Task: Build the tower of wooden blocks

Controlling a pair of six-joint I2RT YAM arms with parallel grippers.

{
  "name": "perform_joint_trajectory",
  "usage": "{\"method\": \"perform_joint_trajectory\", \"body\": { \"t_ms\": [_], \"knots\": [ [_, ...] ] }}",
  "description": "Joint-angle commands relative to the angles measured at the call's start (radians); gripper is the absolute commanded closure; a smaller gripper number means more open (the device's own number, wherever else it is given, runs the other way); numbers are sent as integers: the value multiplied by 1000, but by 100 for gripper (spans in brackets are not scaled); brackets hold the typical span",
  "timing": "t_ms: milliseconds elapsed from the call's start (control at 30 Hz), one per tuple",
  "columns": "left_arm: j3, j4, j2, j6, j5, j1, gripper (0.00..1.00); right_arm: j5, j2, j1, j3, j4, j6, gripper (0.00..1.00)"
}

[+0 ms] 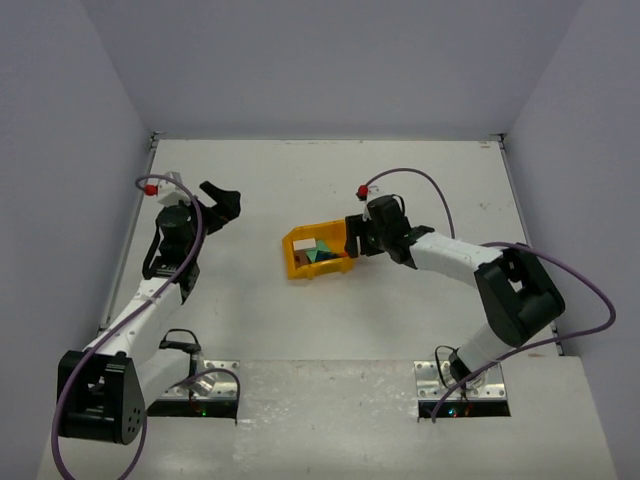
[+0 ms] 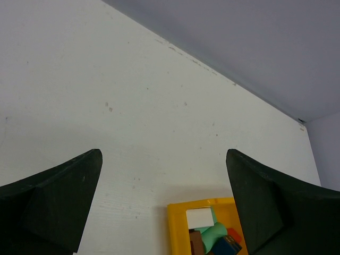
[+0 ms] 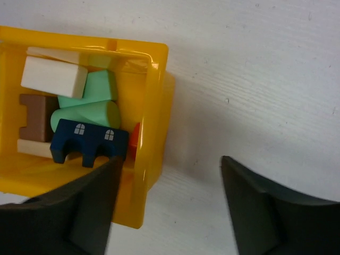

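Blocks (image 3: 85, 114) heaped in the bin (image 3: 155, 90), central on the surface (image 3: 255, 79). My right end effector (image 3: 170, 164), released, straddles one bin wall. My left end effector (image 2: 163, 154), released, hangs well apart, open room around.

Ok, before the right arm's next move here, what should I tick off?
1. Right gripper straddles a side wall of the yellow bin, with one finger inside and one outside: ok.
2. Jaws clamped on that wall: not ok. A gap shows between the wall and the outer finger.
3. Inner finger clear of the blue arch block: cannot tell. They sit very close together.
4. Blocks out of the bin for stacking: not ok. Every block in view lies inside it.
5. Left gripper open and well away from the bin: ok.
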Motion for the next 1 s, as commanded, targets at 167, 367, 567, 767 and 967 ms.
{"method": "perform_joint_trajectory", "body": {
  "t_ms": [167,367,567,767,967],
  "knots": [
    [20,30,7,8,4,-6,0,166,36,65,58,88,-46,76],
    [16,24,-5,11,-10,-6,0,287,2,65,101,-6,-115,100],
    [17,15,-6,11,-24,-6,0,503,-84,67,86,21,-309,100],
    [22,6,-3,14,-28,-6,0,682,-146,86,62,115,-601,100],
    [30,-8,1,15,-41,-6,0,829,-124,117,26,252,-816,100]
  ]
}}
